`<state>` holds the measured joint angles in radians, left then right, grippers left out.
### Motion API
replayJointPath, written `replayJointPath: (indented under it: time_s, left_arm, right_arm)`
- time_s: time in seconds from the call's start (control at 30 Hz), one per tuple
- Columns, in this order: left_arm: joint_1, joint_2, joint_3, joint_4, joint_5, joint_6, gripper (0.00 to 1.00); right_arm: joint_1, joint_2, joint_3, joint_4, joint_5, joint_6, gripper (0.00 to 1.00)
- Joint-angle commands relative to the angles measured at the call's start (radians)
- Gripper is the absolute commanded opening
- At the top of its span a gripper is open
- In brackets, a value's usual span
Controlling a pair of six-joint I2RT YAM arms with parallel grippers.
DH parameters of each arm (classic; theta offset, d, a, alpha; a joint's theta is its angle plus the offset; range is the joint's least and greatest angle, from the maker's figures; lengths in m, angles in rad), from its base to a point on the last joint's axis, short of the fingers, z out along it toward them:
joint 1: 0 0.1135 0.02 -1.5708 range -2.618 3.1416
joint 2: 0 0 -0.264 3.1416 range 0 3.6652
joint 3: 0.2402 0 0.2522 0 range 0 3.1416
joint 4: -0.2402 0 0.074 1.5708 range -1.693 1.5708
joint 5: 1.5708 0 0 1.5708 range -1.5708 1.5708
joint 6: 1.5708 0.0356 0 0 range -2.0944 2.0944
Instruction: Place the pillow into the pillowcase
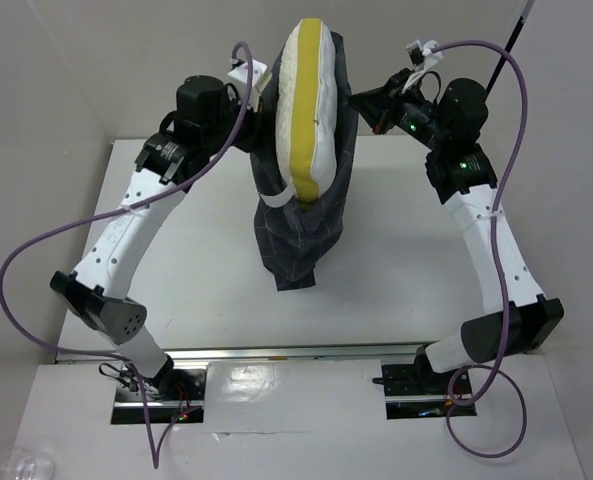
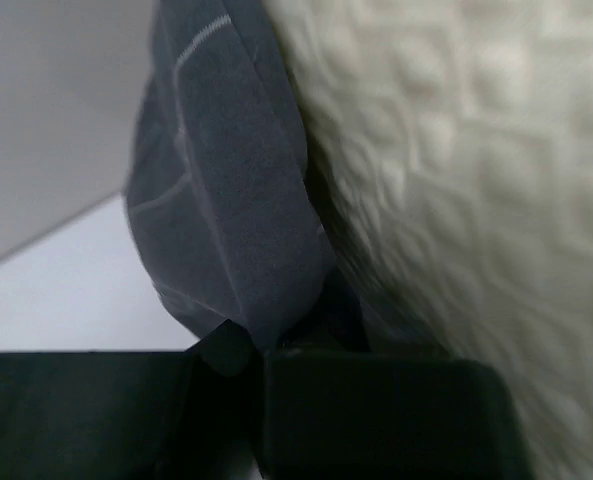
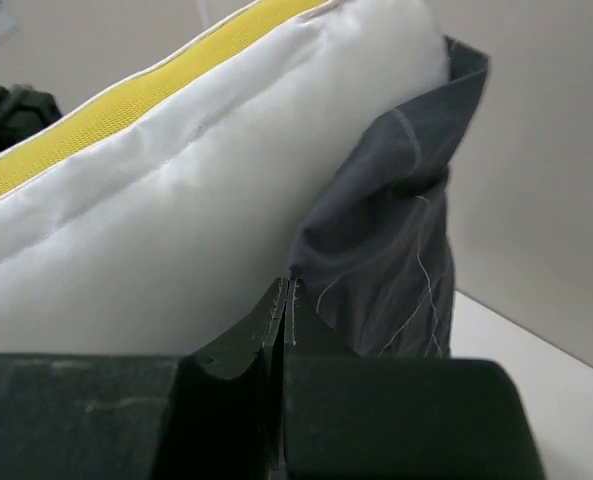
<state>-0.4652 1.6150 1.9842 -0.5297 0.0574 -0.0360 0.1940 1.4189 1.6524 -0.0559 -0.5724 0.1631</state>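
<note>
Pillow [image 1: 298, 105] partway inside pillowcase [image 1: 301, 240]

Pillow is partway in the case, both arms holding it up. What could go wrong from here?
1. The left end effector and right end effector each pinch only a thin fold of the pillowcase edge; the load could pull it free.
2. The pillow has its yellow-banded end above the opening, so it may tip out rather than slide down.
3. The case's bottom looks bunched on the table, which could block settling.
</note>
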Motion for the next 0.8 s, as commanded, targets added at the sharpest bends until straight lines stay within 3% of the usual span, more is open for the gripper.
replayJointPath:
  time_s: [0.0,0.1,0.17,0.23,0.27,0.33,0.43,0.57,0.63,0.73,0.77]
  left_arm:
    - [0.023,0.077,0.083,-0.058,0.074,-0.093,0.00]
    - [0.052,0.131,0.279,-0.076,0.076,-0.108,0.00]
    - [0.053,0.096,0.338,0.029,0.044,-0.082,0.00]
    - [0.024,0.022,0.291,0.149,0.007,-0.041,0.00]
    - [0.008,-0.065,0.244,0.294,0.007,0.025,0.00]
    - [-0.044,-0.118,0.180,0.385,-0.057,0.082,0.00]
    - [-0.041,-0.086,0.296,0.353,-0.094,0.113,0.00]
    - [-0.030,-0.086,0.339,0.454,-0.152,0.191,0.00]
    - [-0.030,-0.058,0.386,0.442,-0.153,0.214,0.00]
    - [-0.030,-0.067,0.331,0.383,-0.153,0.187,0.00]
    - [-0.030,-0.076,0.247,0.335,-0.153,0.161,0.00]
  right_arm:
    - [0.010,0.064,0.076,-0.037,-0.010,0.004,0.00]
    - [0.001,0.077,0.182,0.038,-0.027,0.004,0.00]
    - [0.001,0.037,0.240,0.158,0.002,-0.005,0.00]
    - [0.016,0.028,0.276,0.217,0.040,-0.028,0.00]
    - [0.039,0.011,0.288,0.241,0.051,-0.052,0.00]
    - [0.048,-0.011,0.309,0.295,0.078,-0.076,0.00]
    - [0.048,-0.021,0.325,0.346,0.155,-0.091,0.00]
    - [0.048,-0.043,0.325,0.427,0.250,-0.131,0.00]
    - [0.048,-0.043,0.325,0.344,0.264,-0.122,0.00]
    - [0.048,-0.067,0.229,0.274,0.174,-0.102,0.00]
    - [0.048,-0.090,0.139,0.249,0.164,-0.083,0.00]
